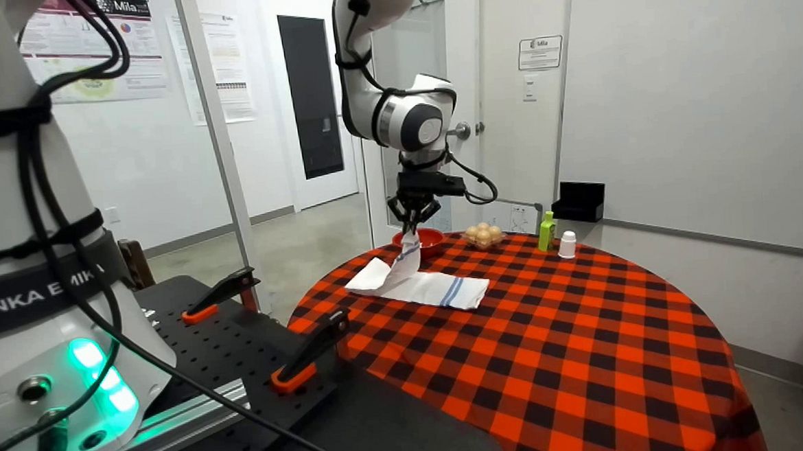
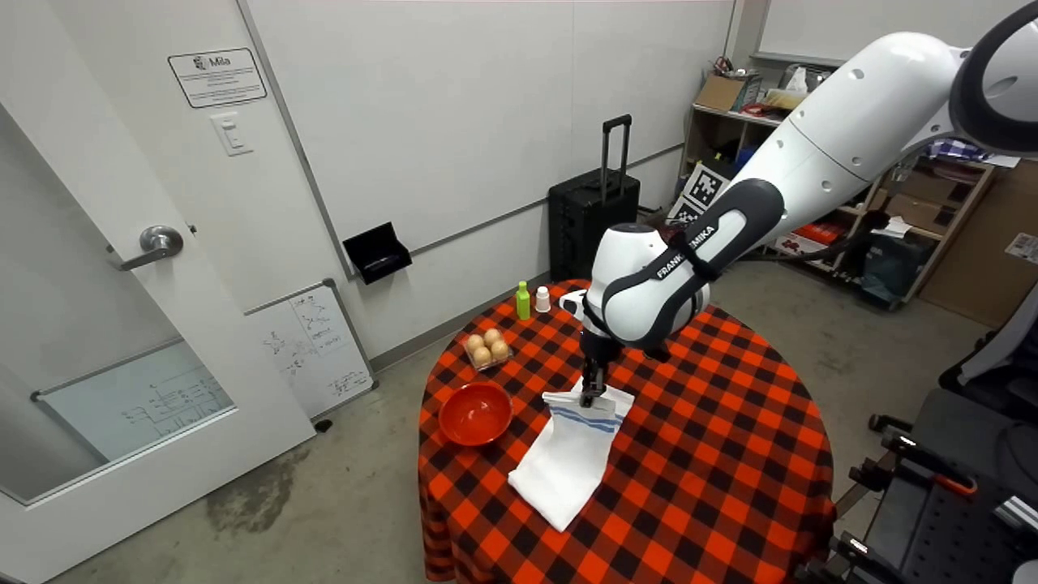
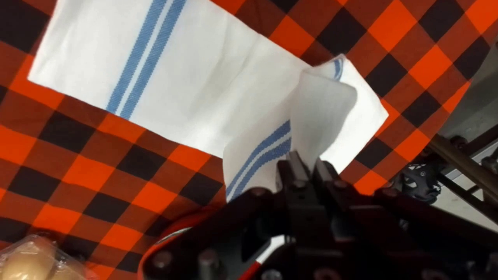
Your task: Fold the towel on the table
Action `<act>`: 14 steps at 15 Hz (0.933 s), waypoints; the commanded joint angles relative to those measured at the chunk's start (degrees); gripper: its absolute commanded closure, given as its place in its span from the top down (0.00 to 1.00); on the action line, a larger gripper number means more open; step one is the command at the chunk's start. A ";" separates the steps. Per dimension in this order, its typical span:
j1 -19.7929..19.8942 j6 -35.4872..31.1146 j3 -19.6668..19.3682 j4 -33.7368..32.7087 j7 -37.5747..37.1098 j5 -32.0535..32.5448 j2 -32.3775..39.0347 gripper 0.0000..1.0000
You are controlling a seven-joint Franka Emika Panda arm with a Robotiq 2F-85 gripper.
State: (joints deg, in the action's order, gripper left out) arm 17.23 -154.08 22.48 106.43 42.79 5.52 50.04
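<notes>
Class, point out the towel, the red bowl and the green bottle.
Towel [image 3: 212,83]: wrist view, flat white part.
Red bowl [image 2: 475,415]: in an exterior view, inside surface.
Green bottle [image 2: 523,305]: in an exterior view, body.

Brown eggs [image 2: 482,354] in a clear plastic carton [image 2: 493,363] sit between a glossy red bowl [image 2: 476,417] and a lime-green bottle [image 2: 523,304], upright just beside a small white container [image 2: 542,302]. Beyond, a black suitcase [image 2: 590,223], pull handle [image 2: 617,122] raised, stands before a large whiteboard [image 2: 446,113].
</notes>
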 commanded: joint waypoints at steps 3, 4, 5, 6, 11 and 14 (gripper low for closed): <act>-1.59 -0.23 -1.02 -6.23 3.75 -1.32 1.70 0.01; -1.78 -0.81 -0.88 -6.26 4.31 -1.20 1.30 0.01; -2.09 -1.62 -0.85 -6.14 5.02 -0.91 0.88 0.01; -2.13 -2.15 -0.39 -5.85 5.81 -1.00 0.56 0.01; -3.27 -2.73 -0.91 -6.11 6.53 -1.20 1.21 0.01; -4.13 -2.71 -2.80 -6.47 5.69 -0.73 1.47 0.01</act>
State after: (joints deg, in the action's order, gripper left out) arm 14.34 -156.59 21.61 100.95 47.67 5.52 51.03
